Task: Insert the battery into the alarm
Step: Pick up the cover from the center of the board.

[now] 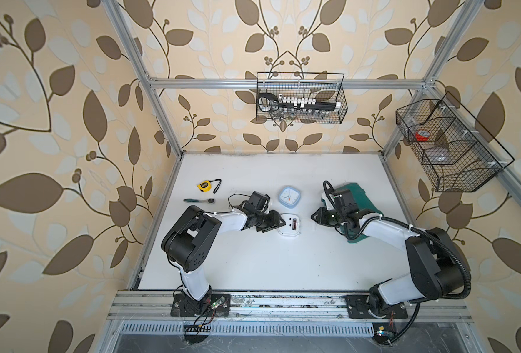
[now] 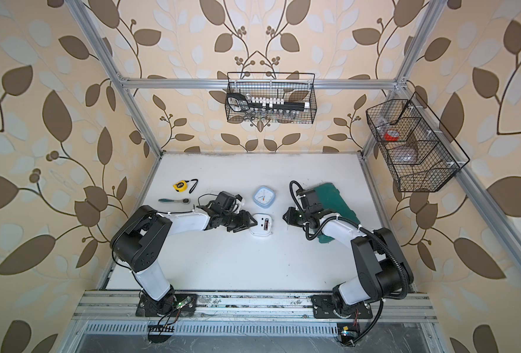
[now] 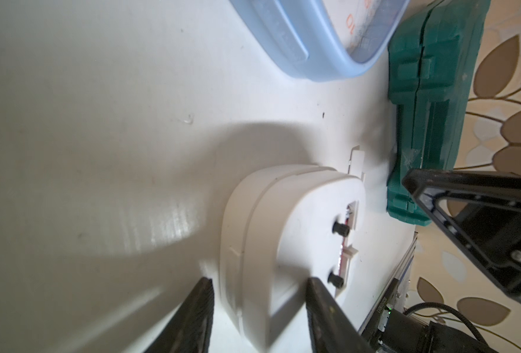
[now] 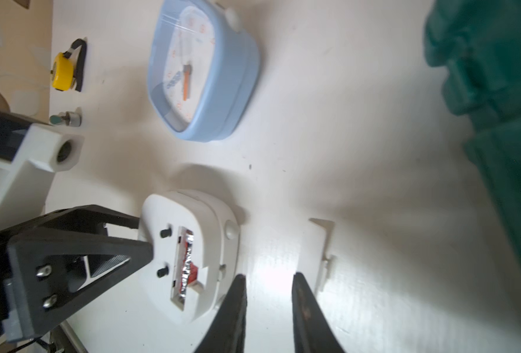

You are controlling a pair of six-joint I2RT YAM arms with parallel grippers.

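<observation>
The white alarm [image 1: 289,234] [image 2: 260,234] lies face down mid-table, its back compartment uncovered. A red and silver battery [image 4: 188,259] [image 1: 294,226] sits inside that compartment. My left gripper [image 1: 280,221] [image 3: 259,279] is shut on the alarm's left edge, with one finger on each side of the body [image 3: 299,214]. Just right of the alarm [image 4: 210,220], my right gripper [image 1: 312,217] [image 4: 268,275] stands open over bare table with nothing between its fingers. The white battery cover [image 4: 323,250] [image 3: 357,162] lies loose on the table beside it.
A blue clock [image 1: 289,196] lies face up behind the alarm. A green case [image 1: 357,195] lies under the right arm. A yellow tape measure [image 1: 204,185] and a ratchet [image 1: 198,200] lie at the far left. Wire baskets [image 1: 300,97] [image 1: 448,143] hang on the frame.
</observation>
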